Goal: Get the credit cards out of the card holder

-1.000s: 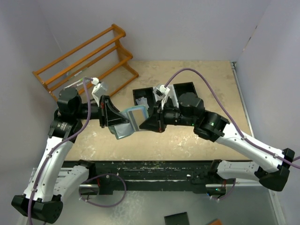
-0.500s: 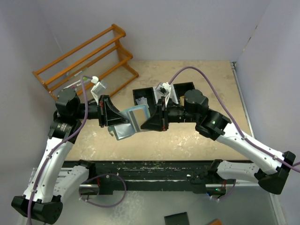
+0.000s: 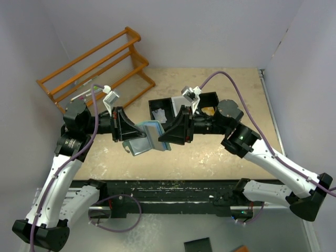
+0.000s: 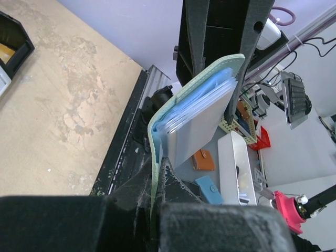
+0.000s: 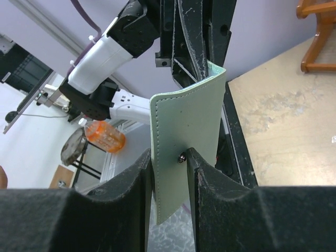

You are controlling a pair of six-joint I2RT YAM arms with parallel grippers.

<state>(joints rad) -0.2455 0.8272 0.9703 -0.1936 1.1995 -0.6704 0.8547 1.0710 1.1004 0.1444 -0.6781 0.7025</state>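
The card holder (image 3: 143,143) hangs in the air above the table, between my two grippers. It is teal-green outside and light blue inside. My left gripper (image 3: 131,137) is shut on the edge of its green cover (image 4: 153,157). The left wrist view shows the light blue pockets (image 4: 202,92) and a grey credit card (image 4: 197,131) sticking out of them. My right gripper (image 5: 169,157) stands open around the other green flap (image 5: 184,115). That flap slants across the gap, and its metal snap (image 5: 181,157) rests against one finger.
A black bin tray (image 3: 167,105) with compartments lies on the table just behind the grippers. A wooden rack (image 3: 97,65) stands at the back left. The tan tabletop (image 3: 210,152) ends at a black rail (image 3: 173,190) along the near edge.
My right gripper's jaws have widened around the flap, and that arm's wrist has risen a little and turned. My left gripper has closed fully on the cover. The card holder looks folded narrower.
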